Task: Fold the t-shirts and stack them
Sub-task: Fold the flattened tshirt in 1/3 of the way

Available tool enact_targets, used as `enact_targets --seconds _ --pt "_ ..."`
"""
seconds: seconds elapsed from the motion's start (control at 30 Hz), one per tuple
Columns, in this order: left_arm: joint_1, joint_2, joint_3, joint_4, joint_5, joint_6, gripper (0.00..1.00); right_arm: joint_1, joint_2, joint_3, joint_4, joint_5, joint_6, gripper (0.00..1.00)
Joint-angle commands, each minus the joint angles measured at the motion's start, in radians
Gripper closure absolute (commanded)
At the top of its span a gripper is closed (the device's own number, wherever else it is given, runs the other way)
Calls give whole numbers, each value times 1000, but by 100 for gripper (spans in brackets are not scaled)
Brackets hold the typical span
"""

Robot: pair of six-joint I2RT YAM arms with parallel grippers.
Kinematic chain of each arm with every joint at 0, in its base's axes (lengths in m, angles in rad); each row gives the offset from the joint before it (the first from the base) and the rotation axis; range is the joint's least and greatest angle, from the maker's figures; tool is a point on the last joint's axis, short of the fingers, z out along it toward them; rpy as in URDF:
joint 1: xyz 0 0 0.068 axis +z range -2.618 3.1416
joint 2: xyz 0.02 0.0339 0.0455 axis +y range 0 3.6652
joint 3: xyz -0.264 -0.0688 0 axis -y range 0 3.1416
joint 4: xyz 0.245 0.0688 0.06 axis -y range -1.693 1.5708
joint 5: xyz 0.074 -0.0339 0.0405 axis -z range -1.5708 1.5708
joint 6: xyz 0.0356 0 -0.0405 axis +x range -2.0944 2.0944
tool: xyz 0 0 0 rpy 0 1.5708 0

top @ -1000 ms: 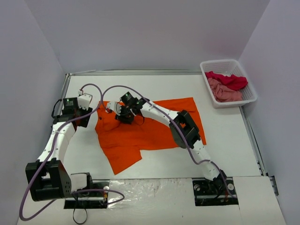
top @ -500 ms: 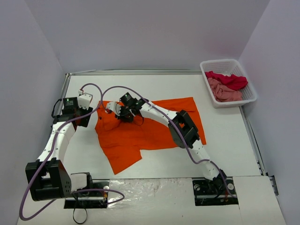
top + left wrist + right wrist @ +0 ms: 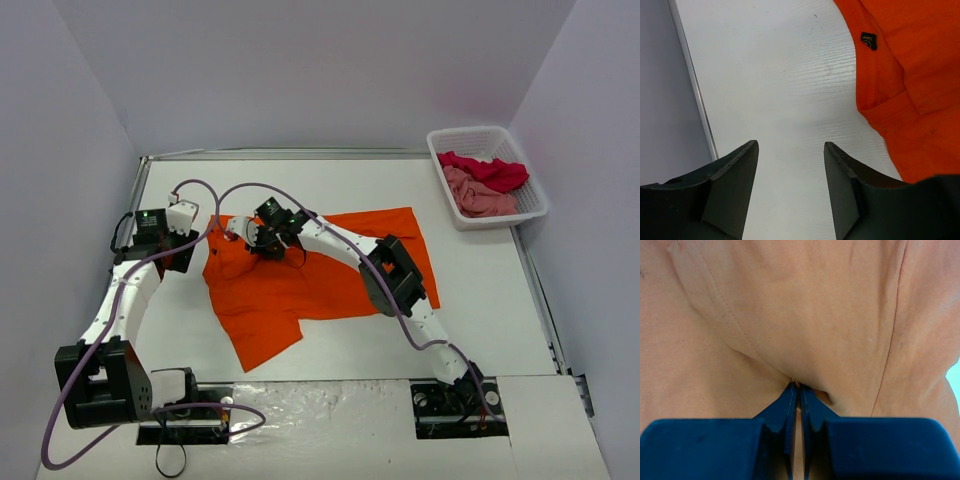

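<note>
Fingers (image 3: 788, 401), right gripper (image 3: 798, 386): pressed together with almost no gap, a small pucker of orange cloth drawn up at their tips. Judged a pinch of a single layer, near a stitched seam.

Fingers, left gripper (image 3: 790, 147): standing moderately wide, nothing between them, bare table (image 3: 780, 80) below. Neck label (image 3: 868, 40) and collar seam lie just to one side of them.

Orange shirt (image 3: 265, 305): on the table, well apart from the basket (image 3: 470, 132), to its left and nearer the arm bases. Mostly spread, creased, with one flap trailing toward the bases. The right gripper holds it at the end farthest from the basket. The left gripper hovers just past that same end, off the cloth.

Red shirt (image 3: 490, 172), pink shirt (image 3: 480, 198): bunched inside the basket, red toward its far end, pink toward its near end, touching. Neither folded.

Handling, orange shirt: judged light, limp and thin. It will sag and crumple from any single hold and drag across the table rather than slide as a sheet. Seams, collar and hem are the firmer lines. Best taken at two points along one edge, such as both shoulders or both hem corners, so it hangs flat. A mid-panel pinch will only raise a tent.

Progress: judged early. Nothing is folded or stacked.
</note>
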Motion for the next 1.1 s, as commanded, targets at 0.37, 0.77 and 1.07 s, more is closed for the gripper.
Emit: enact_targets --seconds 0.37,0.77,1.07 --pt "7 -24 9 11 17 1 46 6 -108 -16 -26 21 21 100" --pt "7 -22 8 13 19 -2 46 6 -137 -62 -37 26 13 100" --pt "7 -30 3 11 20 -1 46 6 -166 -88 -47 23 10 100"
